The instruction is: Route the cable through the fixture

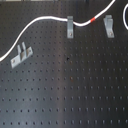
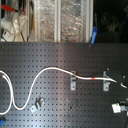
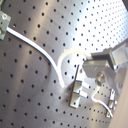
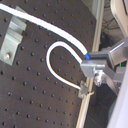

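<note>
The cable (image 1: 47, 16) runs lengthwise across the pegboard (image 1: 75, 85), behind the middle clip (image 1: 70, 26). Its free end curls toward the gripper (image 4: 97, 67), which seems clamped on it, though blur obscures this.

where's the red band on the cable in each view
First exterior view: red band near the top, between the two upper clips.
Second exterior view: band right of centre, between the same clips.
First wrist view: not visible.
Second wrist view: not visible.
Shared landmark: middle clip.

Silver metal end effector (image 4: 100, 67), blue edge, round screw
</note>
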